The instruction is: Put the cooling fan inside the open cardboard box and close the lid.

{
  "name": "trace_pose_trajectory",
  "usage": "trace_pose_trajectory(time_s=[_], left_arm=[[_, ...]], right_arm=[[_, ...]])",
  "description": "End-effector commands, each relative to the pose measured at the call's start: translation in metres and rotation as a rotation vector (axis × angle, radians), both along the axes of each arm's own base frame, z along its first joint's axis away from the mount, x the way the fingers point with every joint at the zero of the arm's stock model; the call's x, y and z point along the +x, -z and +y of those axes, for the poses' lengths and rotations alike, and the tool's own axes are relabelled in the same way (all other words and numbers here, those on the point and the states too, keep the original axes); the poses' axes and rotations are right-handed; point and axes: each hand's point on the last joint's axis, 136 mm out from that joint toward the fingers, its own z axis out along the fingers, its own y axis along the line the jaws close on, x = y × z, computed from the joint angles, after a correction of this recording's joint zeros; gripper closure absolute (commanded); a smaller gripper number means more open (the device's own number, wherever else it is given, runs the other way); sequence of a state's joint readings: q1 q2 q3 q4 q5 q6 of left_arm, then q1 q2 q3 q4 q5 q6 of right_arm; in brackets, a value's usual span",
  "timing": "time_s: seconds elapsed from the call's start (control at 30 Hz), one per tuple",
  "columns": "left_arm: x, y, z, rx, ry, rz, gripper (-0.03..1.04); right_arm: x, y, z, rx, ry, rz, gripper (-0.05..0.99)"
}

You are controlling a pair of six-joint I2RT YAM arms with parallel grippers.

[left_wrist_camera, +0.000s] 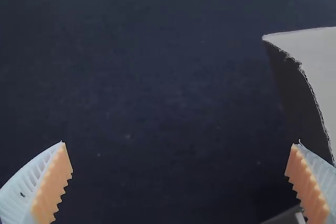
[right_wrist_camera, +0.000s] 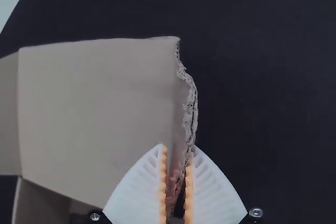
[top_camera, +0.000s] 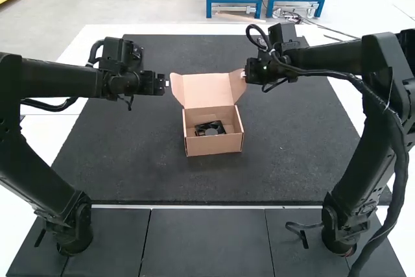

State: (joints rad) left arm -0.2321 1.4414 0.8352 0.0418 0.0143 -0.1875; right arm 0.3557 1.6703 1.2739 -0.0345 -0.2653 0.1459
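Closing the lid [top_camera: 204, 89] well means swinging it forward and down over the cardboard box [top_camera: 214, 137] in one arc, tucking both side flaps inside the walls so neither snags on the rim. The cooling fan [top_camera: 210, 128] already lies inside the box. The right gripper [right_wrist_camera: 176, 150], reaching level from the box's right, pinches the lid's right flap [right_wrist_camera: 105, 108] edge-on. The left gripper [left_wrist_camera: 178, 145], level at the box's left, stands spread wide just beside the lid's left flap [left_wrist_camera: 310, 61], holding nothing
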Motion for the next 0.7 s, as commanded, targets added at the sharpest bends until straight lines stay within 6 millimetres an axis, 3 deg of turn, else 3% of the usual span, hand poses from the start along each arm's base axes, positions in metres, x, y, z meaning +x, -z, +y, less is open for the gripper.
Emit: trace_pose_trajectory(time_s=[0.0, 0.67], left_arm=[[0.012, -0.014, -0.003, 0.011, -0.004, -0.036, 0.05], [0.008, -0.018, -0.020, 0.008, 0.030, -0.026, 0.05]], right_arm=[[-0.007, 0.009, 0.002, 0.005, -0.029, 0.020, 0.82], [-0.014, 0.016, 0.005, 0.017, -0.056, 0.047, 0.95]])
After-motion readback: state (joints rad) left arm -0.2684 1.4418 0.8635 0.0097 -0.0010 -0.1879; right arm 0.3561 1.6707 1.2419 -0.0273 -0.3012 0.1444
